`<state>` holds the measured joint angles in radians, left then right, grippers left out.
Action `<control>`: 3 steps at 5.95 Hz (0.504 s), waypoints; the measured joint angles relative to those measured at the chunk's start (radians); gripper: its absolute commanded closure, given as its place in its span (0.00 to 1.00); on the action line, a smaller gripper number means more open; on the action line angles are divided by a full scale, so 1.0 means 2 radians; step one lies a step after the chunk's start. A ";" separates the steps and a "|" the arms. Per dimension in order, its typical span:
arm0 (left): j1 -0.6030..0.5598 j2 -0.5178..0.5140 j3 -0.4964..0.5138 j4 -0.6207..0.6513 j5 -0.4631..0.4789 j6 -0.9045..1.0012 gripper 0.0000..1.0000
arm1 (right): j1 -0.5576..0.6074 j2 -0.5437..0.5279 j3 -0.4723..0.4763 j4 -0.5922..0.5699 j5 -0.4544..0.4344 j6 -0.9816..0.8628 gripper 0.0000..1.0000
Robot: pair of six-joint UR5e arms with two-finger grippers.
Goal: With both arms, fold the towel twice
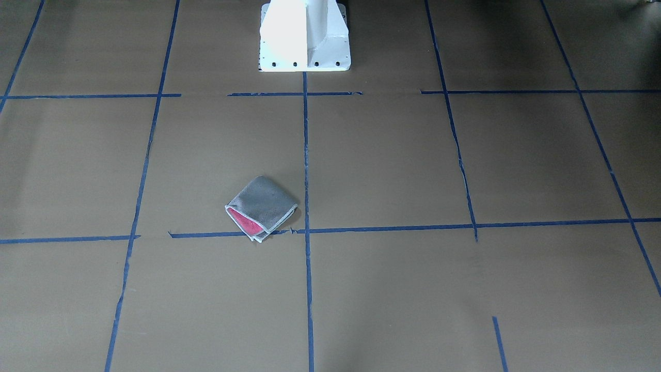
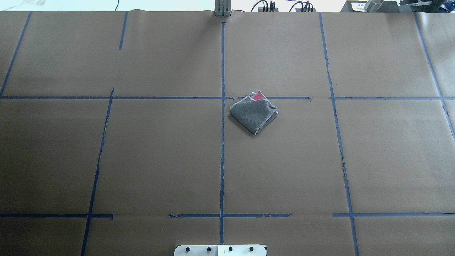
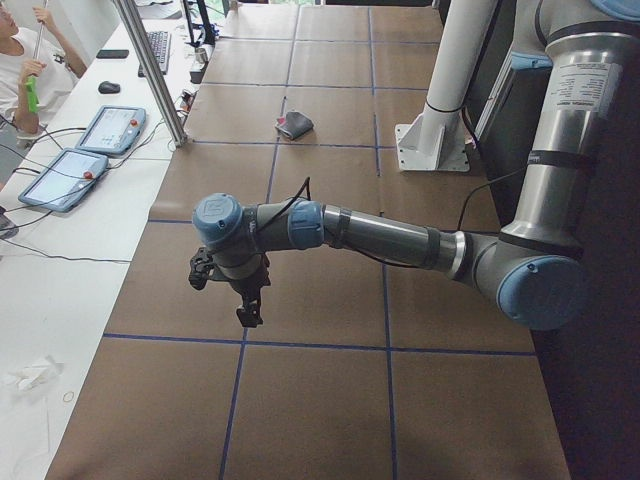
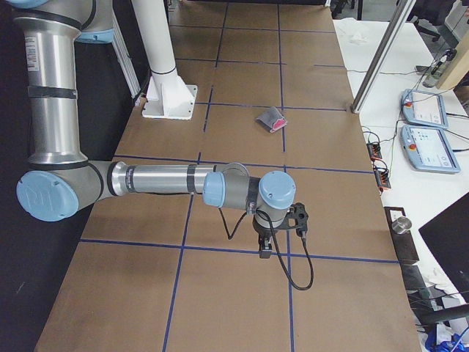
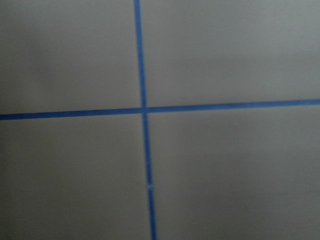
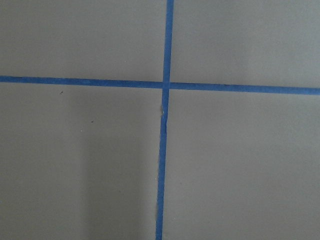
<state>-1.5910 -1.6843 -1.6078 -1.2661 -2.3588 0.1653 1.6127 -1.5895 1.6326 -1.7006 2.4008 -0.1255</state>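
Observation:
The towel point(image 2: 253, 112) lies folded into a small square, dark grey face up, with a pink-red layer showing at one open edge. It also shows in the front-facing view point(image 1: 262, 208), the left side view point(image 3: 294, 125) and the right side view point(image 4: 272, 119). No arm is near it. My left gripper point(image 3: 249, 310) hangs over the paper far out at the table's left end. My right gripper point(image 4: 265, 249) hangs far out at the right end. Both show only in the side views, so I cannot tell whether they are open or shut.
Brown paper with blue tape grid lines point(image 2: 222, 106) covers the table. The white pedestal base point(image 1: 304, 39) stands at the robot's side. An operator point(image 3: 25, 60), tablets point(image 3: 108, 130) and a metal post point(image 3: 150, 70) are along the far side.

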 measured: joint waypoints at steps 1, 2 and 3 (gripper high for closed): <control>-0.004 0.025 0.012 -0.022 -0.001 0.005 0.00 | 0.000 -0.010 0.000 0.003 0.017 0.000 0.00; -0.006 0.048 0.019 -0.055 -0.001 0.004 0.00 | 0.000 -0.018 0.000 0.007 0.024 0.000 0.00; -0.006 0.062 0.020 -0.079 -0.001 0.001 0.00 | 0.000 -0.020 -0.001 0.010 0.025 -0.001 0.00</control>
<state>-1.6026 -1.5610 -1.5678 -1.4239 -2.3612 0.1671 1.6136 -1.6305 1.6306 -1.6815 2.4513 -0.1269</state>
